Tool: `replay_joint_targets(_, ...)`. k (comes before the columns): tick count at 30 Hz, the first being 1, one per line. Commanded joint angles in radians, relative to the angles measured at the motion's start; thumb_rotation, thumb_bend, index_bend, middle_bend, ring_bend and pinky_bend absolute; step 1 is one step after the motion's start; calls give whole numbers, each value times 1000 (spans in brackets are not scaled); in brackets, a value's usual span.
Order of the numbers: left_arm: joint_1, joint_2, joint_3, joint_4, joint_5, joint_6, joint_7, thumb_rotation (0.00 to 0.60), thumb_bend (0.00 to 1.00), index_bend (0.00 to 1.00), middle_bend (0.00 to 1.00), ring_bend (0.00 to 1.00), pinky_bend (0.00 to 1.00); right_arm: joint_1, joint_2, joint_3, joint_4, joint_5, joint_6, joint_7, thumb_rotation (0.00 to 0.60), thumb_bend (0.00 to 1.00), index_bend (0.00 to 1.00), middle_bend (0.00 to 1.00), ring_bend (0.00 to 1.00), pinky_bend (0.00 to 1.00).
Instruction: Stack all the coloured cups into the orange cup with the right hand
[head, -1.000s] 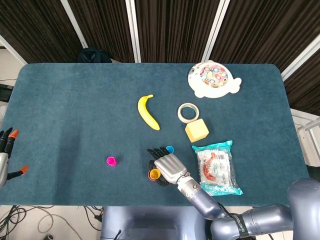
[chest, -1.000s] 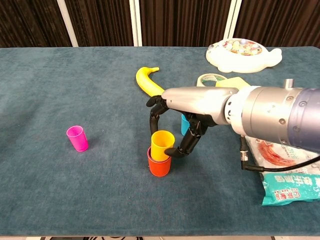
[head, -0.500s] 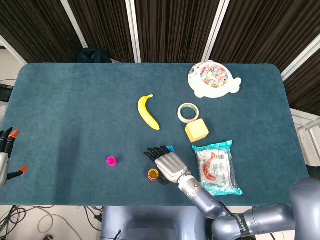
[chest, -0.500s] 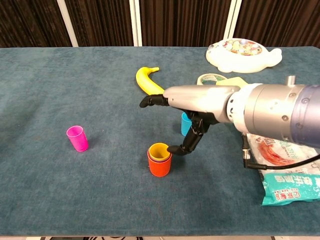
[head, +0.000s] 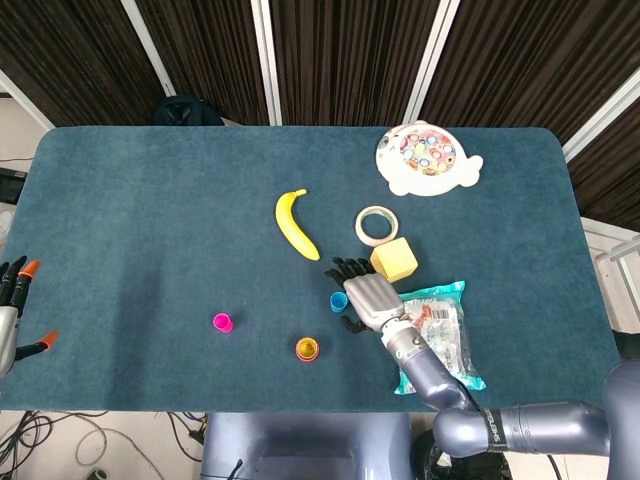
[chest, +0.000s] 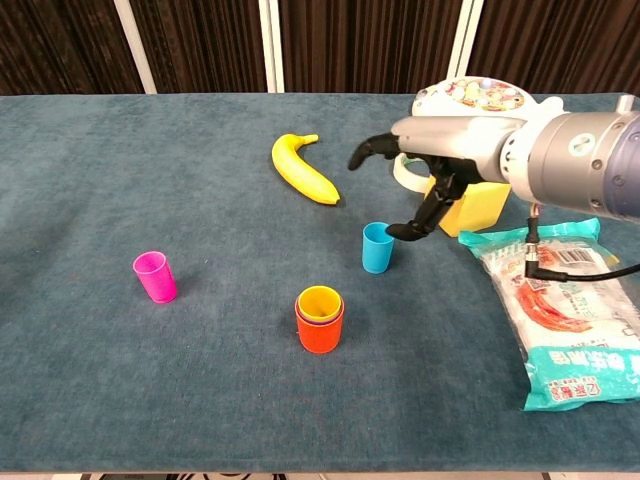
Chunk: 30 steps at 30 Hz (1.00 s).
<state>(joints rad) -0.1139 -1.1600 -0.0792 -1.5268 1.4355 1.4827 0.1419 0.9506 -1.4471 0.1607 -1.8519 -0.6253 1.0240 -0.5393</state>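
Note:
The orange cup (chest: 320, 335) (head: 307, 349) stands near the table's front with a yellow cup (chest: 320, 300) nested inside it. A blue cup (chest: 377, 247) (head: 338, 301) stands upright behind and to the right of it. A pink cup (chest: 155, 277) (head: 222, 322) stands alone at the left. My right hand (chest: 425, 170) (head: 367, 295) hovers open just right of and above the blue cup, fingers spread, holding nothing. My left hand (head: 12, 300) shows at the far left edge of the head view, off the table, fingers apart.
A banana (chest: 302, 168) lies behind the cups. A yellow block (chest: 478, 204), a tape roll (head: 376, 226) and a white toy plate (chest: 485, 108) sit at the back right. A snack packet (chest: 555, 310) lies at the right, under my right forearm.
My right hand let go of the yellow cup, which dropped fully into the orange cup. The hand then opened and moved back and right to beside the blue cup.

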Motion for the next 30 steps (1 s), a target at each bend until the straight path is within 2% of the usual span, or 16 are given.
replay_joint_targets(1,1,0,0,0,-1,1,3,600,0,0,0,0,52,5,-14,-8,50,24,-29,7,600,431,175,0,1,36)
replay_joint_targets(13,0,-2,-3,3,-6,0,5,600,0,0,0,0,53,19,-81,-14,154,35,-50,5,600,431,285,0,3,36)
replay_joint_targets(30,0,-4,-3,3,-5,0,8,600,0,0,0,0,52,19,-129,1,203,29,-44,19,600,432,389,0,19,58)
